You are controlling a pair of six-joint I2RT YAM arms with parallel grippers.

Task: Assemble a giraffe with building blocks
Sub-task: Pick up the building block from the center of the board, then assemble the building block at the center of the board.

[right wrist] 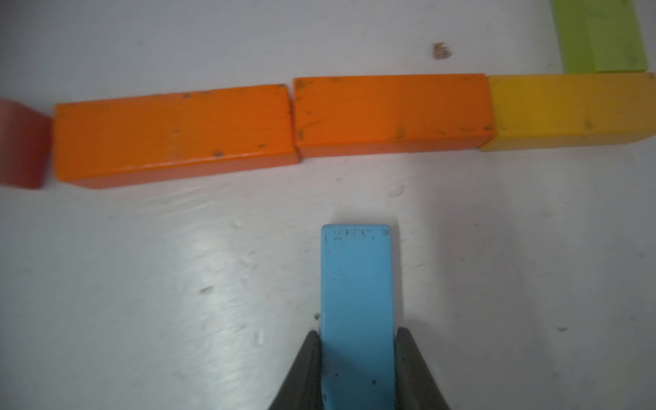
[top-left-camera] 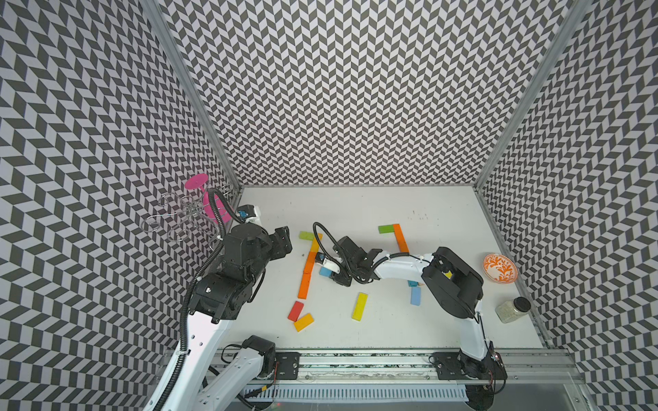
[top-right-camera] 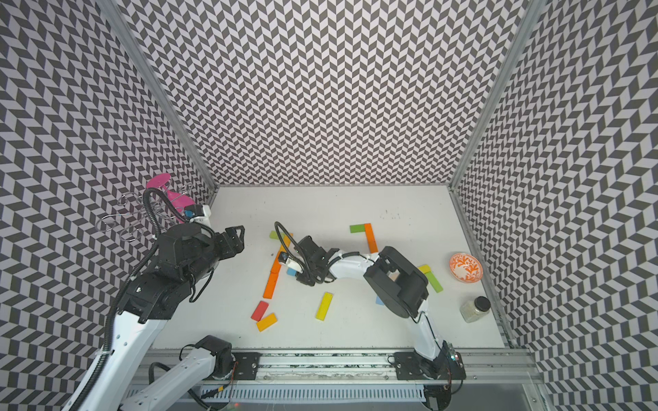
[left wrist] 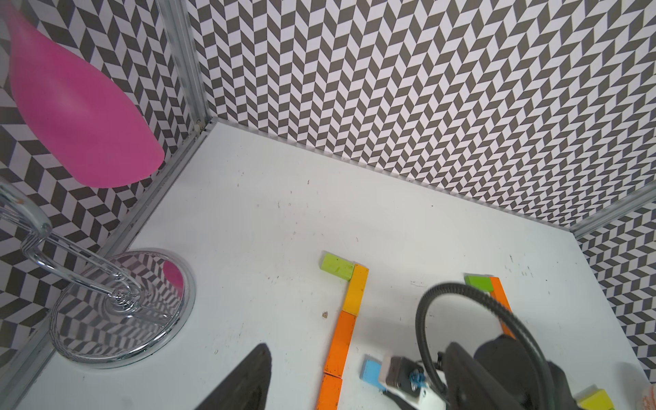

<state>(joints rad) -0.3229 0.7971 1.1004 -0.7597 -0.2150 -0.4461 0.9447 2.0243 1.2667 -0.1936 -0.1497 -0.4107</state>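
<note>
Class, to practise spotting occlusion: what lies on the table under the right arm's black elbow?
A loose blue block pokes out beneath the elbow in both top views; a yellow block and a green block show in a top view. Their covered parts are hidden.

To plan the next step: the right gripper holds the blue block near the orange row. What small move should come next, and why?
Probably slide the blue block forward until its end meets the orange block. The right gripper is shut on it, it points squarely at that block, and bare table lies between them.
</note>
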